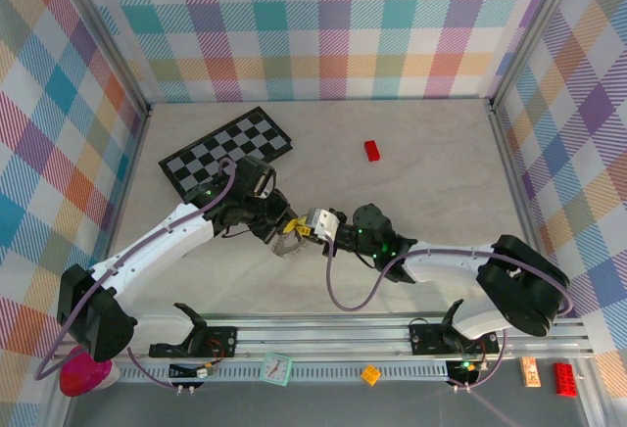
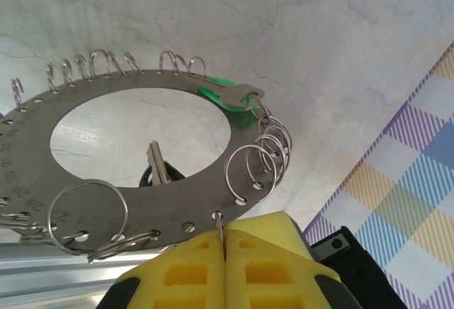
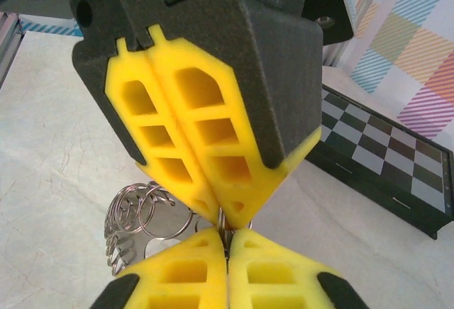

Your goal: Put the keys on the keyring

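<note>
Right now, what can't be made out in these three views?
Left wrist view: the black-headed key has its head mostly hidden behind the silvery-grey metal keyring, whose left side the frame cuts off.
Right wrist view: the right end effector covers most of the keyring.
Top external view: that key and the green-headed key are too small to find.
</note>
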Action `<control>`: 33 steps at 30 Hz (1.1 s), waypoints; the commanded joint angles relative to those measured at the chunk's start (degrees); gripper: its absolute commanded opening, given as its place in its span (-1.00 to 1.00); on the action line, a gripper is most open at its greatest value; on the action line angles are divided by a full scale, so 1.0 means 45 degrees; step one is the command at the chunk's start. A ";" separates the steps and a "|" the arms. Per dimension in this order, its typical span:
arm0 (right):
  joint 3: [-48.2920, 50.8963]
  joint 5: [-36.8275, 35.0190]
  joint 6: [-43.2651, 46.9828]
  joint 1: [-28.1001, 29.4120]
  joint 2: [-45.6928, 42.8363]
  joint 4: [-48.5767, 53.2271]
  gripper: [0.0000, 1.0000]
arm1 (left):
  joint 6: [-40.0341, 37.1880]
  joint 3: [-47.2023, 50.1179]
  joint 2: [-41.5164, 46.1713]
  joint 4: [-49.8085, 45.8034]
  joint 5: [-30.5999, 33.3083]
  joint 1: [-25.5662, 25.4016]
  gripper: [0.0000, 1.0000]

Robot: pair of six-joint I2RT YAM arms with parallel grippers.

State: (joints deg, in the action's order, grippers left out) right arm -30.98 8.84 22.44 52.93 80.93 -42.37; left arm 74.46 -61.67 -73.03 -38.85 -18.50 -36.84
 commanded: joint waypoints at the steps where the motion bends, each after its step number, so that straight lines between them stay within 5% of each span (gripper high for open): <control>1: -0.0368 -0.0474 0.0218 0.0055 0.0122 -0.0448 -1.00 | 0.0196 -0.0362 0.0039 0.0272 -0.0752 -0.0231 -1.00; 4: -0.0307 -0.0633 0.0293 0.0054 0.0047 -0.0370 -1.00 | 0.0139 -0.0359 0.0133 0.0403 -0.0593 -0.0231 -0.84; 7: -0.0192 -0.0627 0.0328 0.0054 -0.0135 -0.0285 -1.00 | -0.0563 -0.0430 0.0554 0.0519 0.0311 -0.0178 -0.27; 9: -0.0166 -0.0527 0.0374 0.0055 -0.0337 -0.0034 -1.00 | -0.1163 -0.0623 0.1033 0.0190 0.1516 -0.0040 0.09; 13: -0.0324 -0.0284 0.0477 0.0036 -0.0797 0.0980 -1.00 | -0.3737 -0.1052 0.1840 -0.0075 0.4085 0.0003 0.38; 16: -0.0434 0.0125 0.0426 -0.0003 -0.1037 0.1796 -1.00 | -0.7338 -0.1108 0.2378 0.0104 0.6172 0.0003 0.36; 19: -0.0589 0.0535 0.0366 -0.0096 -0.1164 0.2534 -1.00 | -1.2709 0.0055 0.3117 0.1449 0.6835 0.0013 0.29; 24: -0.0692 0.1093 0.0210 -0.0354 -0.1269 0.3229 -1.00 | -2.0381 0.3320 0.4788 0.3851 0.4276 0.0003 0.06; 33: -0.1156 0.1967 0.0488 -0.0685 -0.1459 0.4368 -1.00 | -2.5708 0.4525 0.5065 0.4333 0.0933 0.0037 -0.13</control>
State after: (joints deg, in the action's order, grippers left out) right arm -33.85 14.52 23.46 50.28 75.99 -24.84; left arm -27.64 -41.04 -49.34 -22.59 -6.87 -36.95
